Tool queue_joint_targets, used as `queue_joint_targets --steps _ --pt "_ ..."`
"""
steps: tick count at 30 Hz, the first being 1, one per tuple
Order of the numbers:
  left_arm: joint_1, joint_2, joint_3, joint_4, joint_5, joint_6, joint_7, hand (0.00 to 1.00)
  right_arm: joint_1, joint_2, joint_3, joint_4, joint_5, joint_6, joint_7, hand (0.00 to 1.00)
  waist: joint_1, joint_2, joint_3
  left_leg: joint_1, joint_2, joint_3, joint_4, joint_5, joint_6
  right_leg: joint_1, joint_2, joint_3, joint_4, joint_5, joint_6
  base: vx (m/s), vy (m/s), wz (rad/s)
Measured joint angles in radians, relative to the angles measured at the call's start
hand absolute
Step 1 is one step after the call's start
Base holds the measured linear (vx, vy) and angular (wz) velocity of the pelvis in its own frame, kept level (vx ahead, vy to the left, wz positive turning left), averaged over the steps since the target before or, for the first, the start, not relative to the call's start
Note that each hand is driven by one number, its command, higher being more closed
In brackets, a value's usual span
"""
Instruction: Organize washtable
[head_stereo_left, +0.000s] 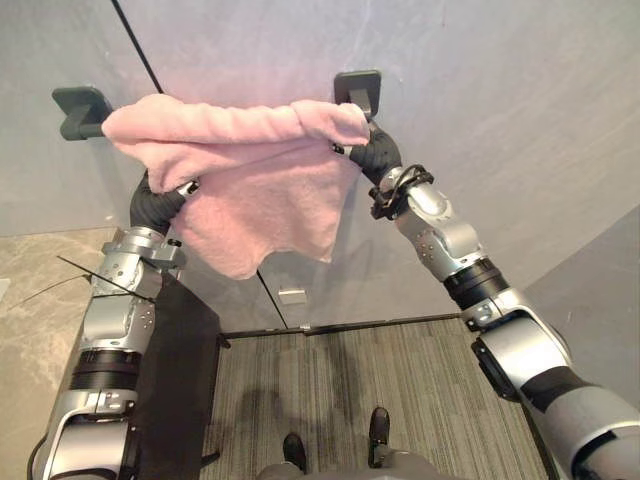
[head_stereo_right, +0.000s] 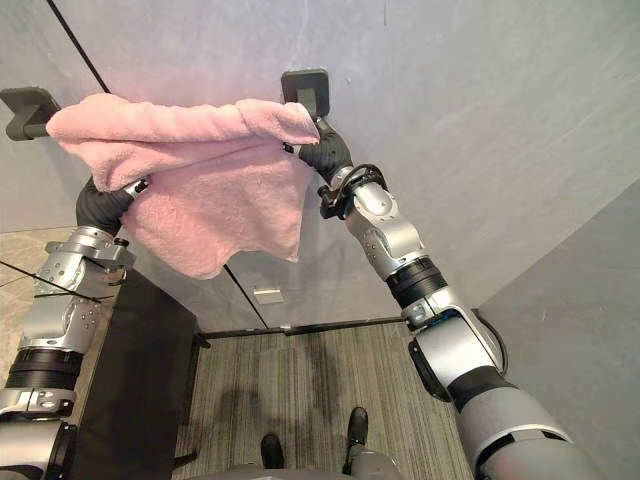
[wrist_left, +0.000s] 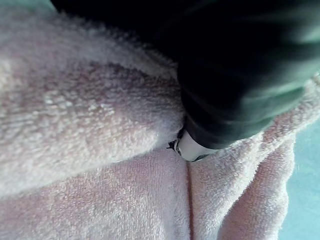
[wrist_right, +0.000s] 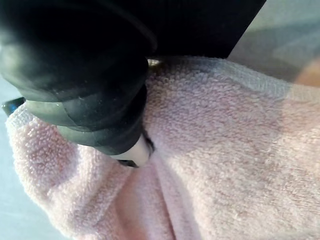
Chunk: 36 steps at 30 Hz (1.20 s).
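Room: smooth, mottled grey plaster-look wall (head_stereo_left: 500, 100), crossed by a thin dark diagonal line (head_stereo_left: 135, 40) that passes behind the towel. Below the towel lies grey carpet with fine lengthwise stripes (head_stereo_left: 390, 380). Below and left of the towel is a beige stone-look surface with pale veining (head_stereo_left: 30, 290), and beside it a flat matt black panel (head_stereo_left: 185, 370). Item: pink terry-cloth towel (head_stereo_left: 250, 190), thick looped pile with a stitched hem. It is draped over a wall rail between two dark grey rounded-rectangle brackets, one at the towel's left end (head_stereo_left: 80, 108) and one at its right end (head_stereo_left: 358, 90). The top fold is bunched into a long roll, and the lower edge hangs in uneven points. The rail itself is hidden under the cloth. Left hand (head_stereo_left: 160, 203): dark ribbed cover at the towel's lower left edge, the rest buried in the cloth; it is clamped on the towel. Right hand (head_stereo_left: 378, 152): dark ribbed cover against the towel's upper right corner, just under the right bracket; it is likewise clamped on the towel. A small white rectangular plate (head_stereo_left: 292, 296) sits low on the wall beneath the towel, any marking too small to read.
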<state>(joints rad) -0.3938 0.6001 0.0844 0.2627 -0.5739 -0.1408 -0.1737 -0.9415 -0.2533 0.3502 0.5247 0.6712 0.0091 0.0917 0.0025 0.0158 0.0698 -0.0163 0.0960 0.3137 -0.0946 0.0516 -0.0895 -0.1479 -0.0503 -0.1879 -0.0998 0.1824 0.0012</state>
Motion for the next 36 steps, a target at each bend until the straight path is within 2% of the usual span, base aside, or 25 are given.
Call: queue_joint_targets --steps 10,22,27,36 --pt "0.003 -0.051 0.0 0.039 -0.002 0.007 0.002 1.0 0.024 -0.006 0.009 -0.001 0.007 0.0 0.0 1.0 0.011 0.005 0.002 -0.002 0.001 -0.002 -0.004 0.0 0.0 0.0 0.0 -0.003 0.0 0.0 0.0 0.0 0.0 0.0" --pt "0.003 -0.051 0.004 0.092 -0.002 0.007 0.002 1.0 0.027 -0.006 0.049 -0.003 0.007 0.0 0.0 1.0 0.019 0.005 0.002 -0.009 0.002 -0.013 -0.006 0.0 0.0 0.0 0.0 -0.015 0.0 -0.001 0.001 0.0 0.0 0.01" --pt "-0.006 -0.051 0.006 0.109 -0.002 0.007 0.002 1.0 0.018 -0.004 0.053 -0.002 0.006 0.0 0.0 1.0 0.038 0.005 0.002 -0.013 0.002 -0.016 -0.006 0.0 0.0 -0.002 -0.001 -0.02 0.0 -0.001 0.001 0.0 0.002 0.02" --pt "-0.026 -0.051 0.041 0.14 -0.002 0.007 0.005 1.0 -0.034 0.012 0.071 0.0 0.005 0.0 0.0 1.0 0.039 0.005 0.002 -0.026 0.004 -0.014 -0.004 0.001 0.0 -0.015 0.0 -0.022 0.0 -0.001 0.001 0.01 0.009 0.01"
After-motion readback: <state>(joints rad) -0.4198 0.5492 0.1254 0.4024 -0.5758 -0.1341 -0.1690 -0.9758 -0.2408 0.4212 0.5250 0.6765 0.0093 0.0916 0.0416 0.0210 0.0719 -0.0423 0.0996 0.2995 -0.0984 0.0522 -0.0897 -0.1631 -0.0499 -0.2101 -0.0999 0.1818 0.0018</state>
